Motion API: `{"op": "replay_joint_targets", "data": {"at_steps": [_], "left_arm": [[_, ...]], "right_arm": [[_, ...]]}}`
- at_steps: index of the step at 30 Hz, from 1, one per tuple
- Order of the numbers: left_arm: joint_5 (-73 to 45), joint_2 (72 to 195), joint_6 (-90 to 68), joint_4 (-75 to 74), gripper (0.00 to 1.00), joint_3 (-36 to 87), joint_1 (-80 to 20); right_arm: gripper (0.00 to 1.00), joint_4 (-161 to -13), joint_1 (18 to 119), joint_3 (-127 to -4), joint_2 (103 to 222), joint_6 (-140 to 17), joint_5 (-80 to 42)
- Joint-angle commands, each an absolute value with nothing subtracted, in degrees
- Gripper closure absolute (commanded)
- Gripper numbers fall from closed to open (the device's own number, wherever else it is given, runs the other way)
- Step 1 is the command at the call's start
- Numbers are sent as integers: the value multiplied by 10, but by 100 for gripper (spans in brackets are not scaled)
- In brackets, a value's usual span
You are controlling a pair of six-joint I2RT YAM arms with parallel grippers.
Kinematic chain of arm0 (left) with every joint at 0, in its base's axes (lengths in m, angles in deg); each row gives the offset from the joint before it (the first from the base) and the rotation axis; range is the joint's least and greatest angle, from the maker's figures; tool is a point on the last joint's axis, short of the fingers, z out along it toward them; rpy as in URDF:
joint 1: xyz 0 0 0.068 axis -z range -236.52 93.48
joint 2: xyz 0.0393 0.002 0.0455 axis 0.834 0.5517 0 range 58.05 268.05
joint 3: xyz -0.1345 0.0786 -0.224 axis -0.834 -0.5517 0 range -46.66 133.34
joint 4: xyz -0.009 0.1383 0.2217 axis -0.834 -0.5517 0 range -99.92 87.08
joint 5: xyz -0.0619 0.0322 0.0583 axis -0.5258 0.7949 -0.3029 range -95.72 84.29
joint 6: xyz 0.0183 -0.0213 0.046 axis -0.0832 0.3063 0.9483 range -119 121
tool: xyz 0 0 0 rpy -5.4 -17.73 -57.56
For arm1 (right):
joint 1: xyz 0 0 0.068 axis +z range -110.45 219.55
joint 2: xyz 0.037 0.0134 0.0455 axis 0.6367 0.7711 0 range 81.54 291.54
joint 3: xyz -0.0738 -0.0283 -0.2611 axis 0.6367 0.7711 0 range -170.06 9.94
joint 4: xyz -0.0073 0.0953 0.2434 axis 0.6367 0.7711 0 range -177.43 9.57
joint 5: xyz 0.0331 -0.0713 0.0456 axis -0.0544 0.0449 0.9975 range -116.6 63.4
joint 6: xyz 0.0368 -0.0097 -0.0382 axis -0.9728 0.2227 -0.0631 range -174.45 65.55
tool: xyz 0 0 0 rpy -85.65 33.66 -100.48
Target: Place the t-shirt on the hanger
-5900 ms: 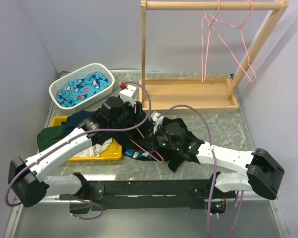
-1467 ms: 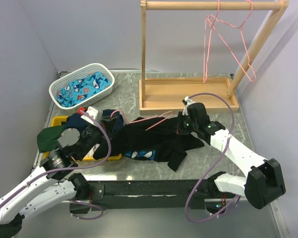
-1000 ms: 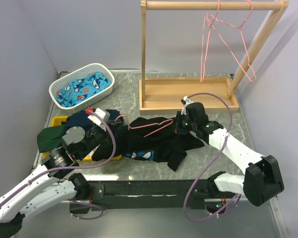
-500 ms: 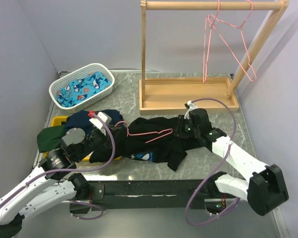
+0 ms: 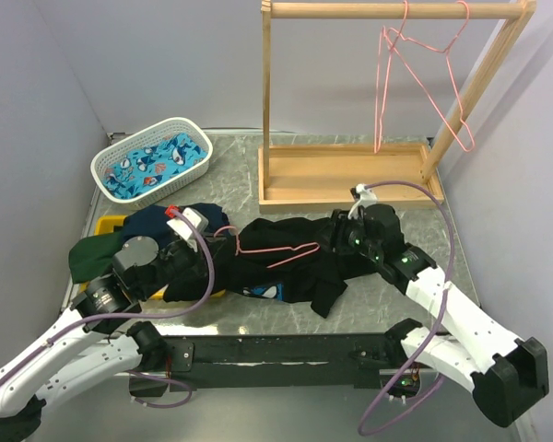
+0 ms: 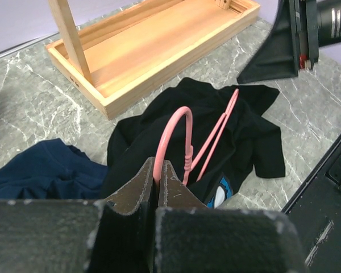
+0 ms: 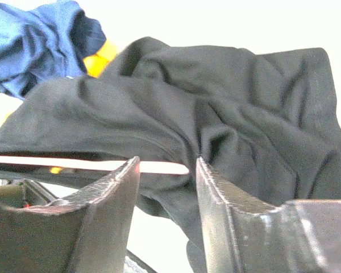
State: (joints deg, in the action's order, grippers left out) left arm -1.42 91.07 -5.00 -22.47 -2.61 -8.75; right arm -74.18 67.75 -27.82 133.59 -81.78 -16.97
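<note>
Nearest, at the left: left gripper (image 6: 157, 170) clamped tight on the hook of the hanger (image 6: 188, 151), pads pressed together on the pink wire, held well above the cloth.

Out from that grip: the hanger's triangle, reaching away toward the right arm, long axis running left to right across the table (image 5: 424, 216), one shoulder in the t-shirt (image 6: 250, 136). Partly inside the shirt, as far as can be judged: one shoulder hidden in the black fabric, the other still showing. T-shirt itself crumpled on the marble between the two arms, a bit of blue-and-white print peeking at the near edge, left part reaching toward the yellow tray (image 5: 111, 223).

At the far tip of the hanger: right gripper (image 7: 166, 165), fingers parted, gripping nothing, with the pale wire crossing the gap and a fold of shirt just behind it.

So, hook end with the left arm, free shoulder end and loose fabric nearer to the right arm. Likely next for the right one: to pinch that fold and draw it over the tip.

Further back: navy garment (image 5: 152, 221) and green garment (image 5: 88, 258), then the white basket (image 5: 97, 170), and farthest the wooden rack (image 5: 387, 10) with two more pink hangers (image 5: 378, 92) on its bar.
</note>
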Motion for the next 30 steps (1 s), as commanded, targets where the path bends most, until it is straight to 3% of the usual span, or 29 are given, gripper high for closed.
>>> {"op": "replay_joint_targets", "data": {"at_steps": [1, 12, 25, 28, 30], "left_arm": [[-34, 919, -47, -211, 99, -6, -88], [-34, 953, -64, -166, 99, -23, -87], [-47, 968, -57, -165, 99, -20, -87], [-47, 971, -59, -163, 99, -23, -87], [-44, 973, -62, -161, 99, -24, -88]], "right_arm": [[45, -798, 702, -344, 1350, -779, -129], [50, -783, 895, -561, 1491, -678, -117], [50, -765, 920, -638, 1576, -585, -52], [54, -762, 924, -649, 1591, -575, -36], [63, -767, 927, -649, 1597, -572, -30]]}}
